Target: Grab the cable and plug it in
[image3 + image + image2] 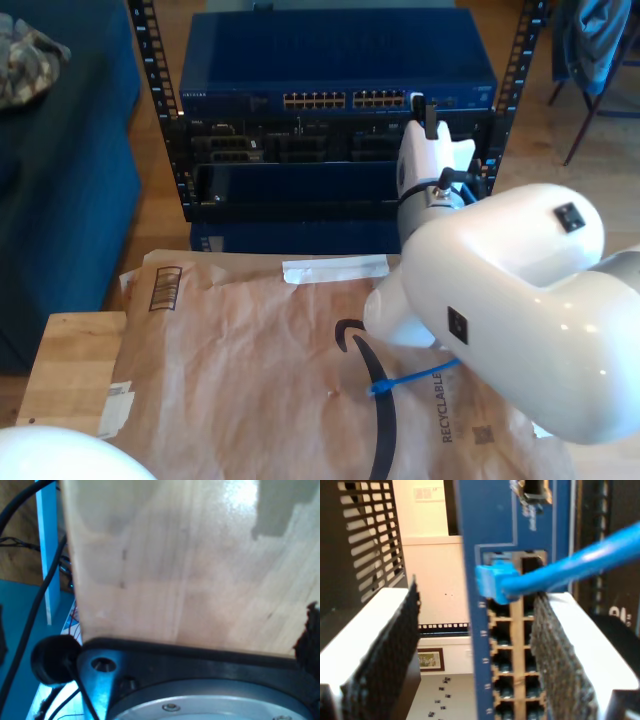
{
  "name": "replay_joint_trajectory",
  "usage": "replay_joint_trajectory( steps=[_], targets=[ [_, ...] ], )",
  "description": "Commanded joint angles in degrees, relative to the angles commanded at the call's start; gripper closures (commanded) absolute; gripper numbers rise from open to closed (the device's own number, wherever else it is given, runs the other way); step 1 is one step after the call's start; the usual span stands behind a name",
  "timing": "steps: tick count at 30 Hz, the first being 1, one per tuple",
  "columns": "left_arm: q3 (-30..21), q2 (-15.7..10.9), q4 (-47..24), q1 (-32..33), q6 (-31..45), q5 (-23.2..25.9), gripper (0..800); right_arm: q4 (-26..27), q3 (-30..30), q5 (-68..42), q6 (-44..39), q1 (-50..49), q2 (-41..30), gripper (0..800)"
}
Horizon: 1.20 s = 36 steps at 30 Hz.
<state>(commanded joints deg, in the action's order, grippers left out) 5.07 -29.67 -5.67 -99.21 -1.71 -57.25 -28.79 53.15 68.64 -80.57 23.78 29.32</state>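
The bright blue cable (580,560) ends in a blue plug (492,582) that sits at the mouth of a port at the end of the blue switch's (470,645) port rows; how deep it sits I cannot tell. My second gripper (475,592) is part open, its padded fingers (385,645) standing on either side of the plug. In the exterior view this gripper (428,112) is at the switch's (330,60) ports on that view's right. The cable's other end (405,381) lies on brown paper under the arm.
The switch sits in a black rack (150,80) with other units below it. Brown packing paper (250,350) covers a wooden table (70,360). A white arm part (50,455) shows at the exterior view's lower left. The first wrist view looks at wood (190,565) and a black base plate (200,660).
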Motion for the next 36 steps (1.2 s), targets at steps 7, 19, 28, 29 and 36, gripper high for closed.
replay_joint_trajectory(
  steps=[7, 19, 28, 29, 36],
  targets=[
    [0.0, 0.0, 0.0, 0.0, 0.0, 0.0, 0, 0.4, -11.0, -6.9, 0.1, -0.2, -11.2, 384],
    [0.0, 0.0, 0.0, 0.0, 0.0, 0.0, 0, 14.5, -20.3, -35.2, 0.4, -16.8, -32.4, 38],
    [0.0, 0.0, 0.0, 0.0, 0.0, -0.1, 0, 29.2, -24.8, -57.4, 3.5, -34.5, -46.9, 6],
    [0.0, 0.0, 0.0, 0.0, 0.0, 0.0, 0, 29.4, -24.8, -59.7, 5.2, -36.0, -47.4, 7],
    [0.0, 0.0, 0.0, 0.0, 0.0, 0.0, 0, 28.8, -24.0, -79.3, 25.1, -45.7, -48.4, 4]
  ],
)
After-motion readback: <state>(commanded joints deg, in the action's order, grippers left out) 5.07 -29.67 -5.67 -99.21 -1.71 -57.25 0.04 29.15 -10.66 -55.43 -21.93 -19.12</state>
